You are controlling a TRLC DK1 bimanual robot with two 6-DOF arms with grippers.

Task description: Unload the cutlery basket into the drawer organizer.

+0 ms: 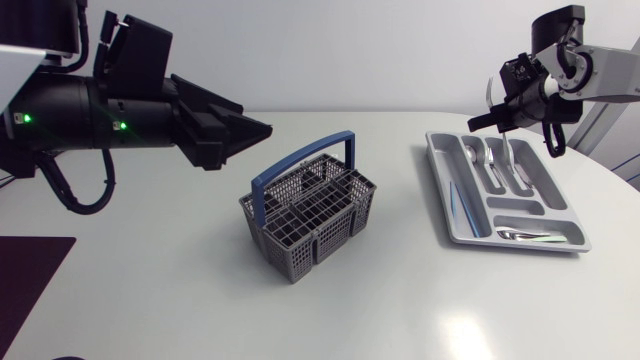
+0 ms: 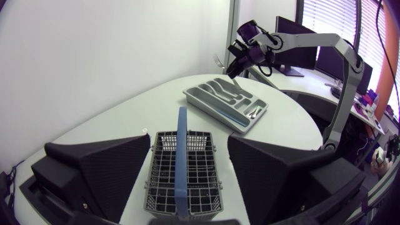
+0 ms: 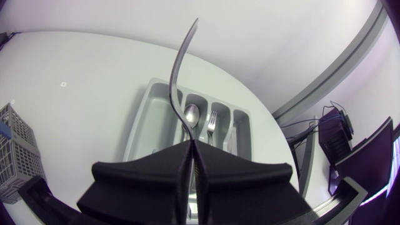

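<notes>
Pressed tight together, the right pincer (image 3: 190,144) pinches a slim steel piece of cutlery (image 3: 177,75), whose curved, tined head sticks out ahead of the fingers. Its other end shows below them, and the tines tell me it is a fork. That pincer hangs above the far end of the grey organizer (image 1: 438,190), apart from it. The organizer lies on the right side of the white table (image 1: 150,290), near its rounded edge, with little margin on that side. A spoon (image 3: 190,116) and a fork (image 3: 212,119) lie in neighbouring lengthwise slots. Some shiny pieces (image 1: 530,236) glint in the crosswise slot at the near end, too small to name.

The left pincer (image 2: 189,142) is spread wide and holds nothing. It hovers over the table's left part, and the basket (image 1: 335,238) stands ahead of and below its fingers, apart from them. The grey mesh basket stands upright near the middle of the table, with its blue handle (image 1: 300,165) arched over it. A broad band of white tabletop separates basket from organizer, and more lies in front of both. Through the mesh I can make out no cutlery inside. The left arm's upper links are cut off at the head view's edge.
</notes>
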